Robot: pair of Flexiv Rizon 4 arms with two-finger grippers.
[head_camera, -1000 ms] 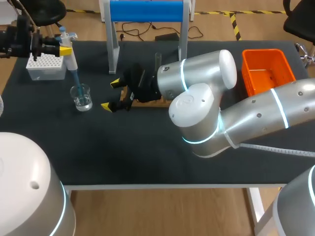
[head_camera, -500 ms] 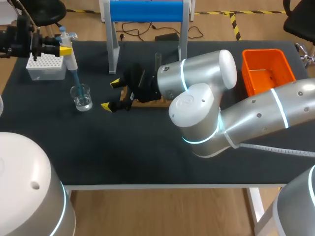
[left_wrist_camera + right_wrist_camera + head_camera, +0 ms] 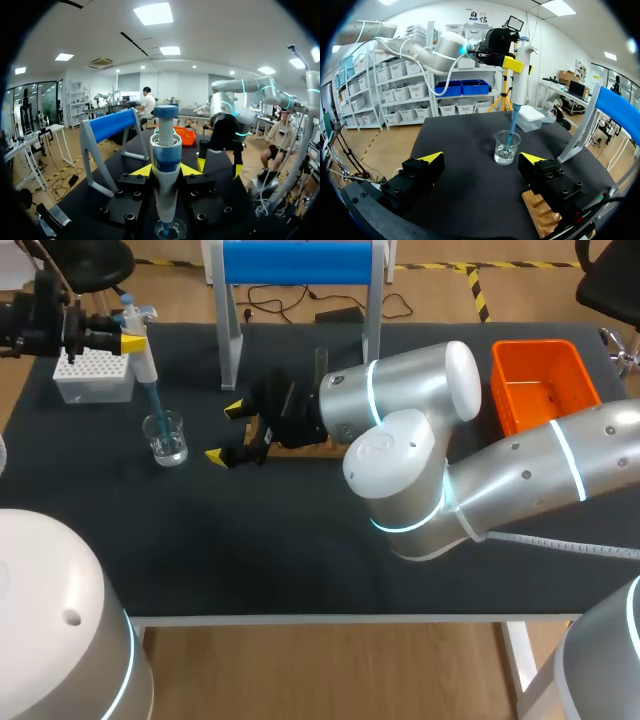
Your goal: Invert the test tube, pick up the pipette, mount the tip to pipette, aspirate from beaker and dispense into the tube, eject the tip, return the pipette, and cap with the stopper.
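Two arms over the table [image 3: 300,550]. Left gripper [image 3: 122,342] is clamped on the pipette [image 3: 143,358], with its blue tip [image 3: 153,405] down inside the beaker [image 3: 166,437]. Tip box [image 3: 92,375] sits just behind. Right gripper [image 3: 225,432] is spread wide, facing the beaker, near but apart. Orange bin [image 3: 530,348] far right, blue stand [image 3: 297,262] at back. Right arm [image 3: 420,400] hides most of the wooden rack [image 3: 540,212]. Liquid level in the tip is unreadable.

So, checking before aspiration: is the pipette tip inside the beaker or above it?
Inside. The blue tip passes below the rim of the beaker, ending low in the glass.
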